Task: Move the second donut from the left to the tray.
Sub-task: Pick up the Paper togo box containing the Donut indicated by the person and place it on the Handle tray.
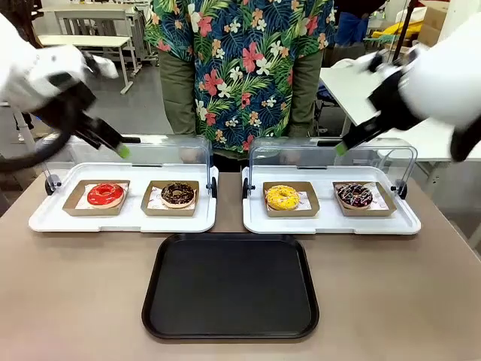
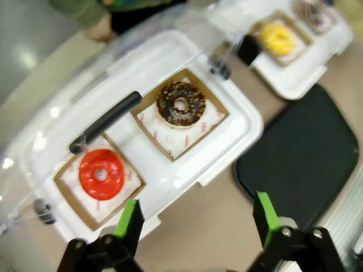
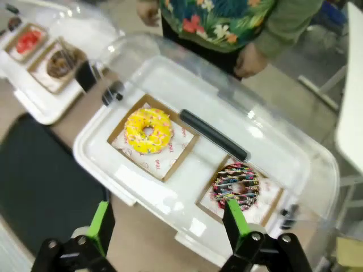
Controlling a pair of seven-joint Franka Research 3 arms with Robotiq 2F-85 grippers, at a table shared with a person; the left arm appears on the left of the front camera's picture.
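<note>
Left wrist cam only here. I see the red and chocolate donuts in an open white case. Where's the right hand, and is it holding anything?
Observer: The right hand is open and empty, hovering above the right-hand white case, which holds the yellow donut and a colourful-topped donut.
Operator: Black tray free all over?
Observer: Front view shows the whole black tray bare, on the near side of both cases.
Operator: Chocolate one is second from left?
Observer: Yes. In front view the row runs red donut, chocolate donut, yellow, colourful.
</note>
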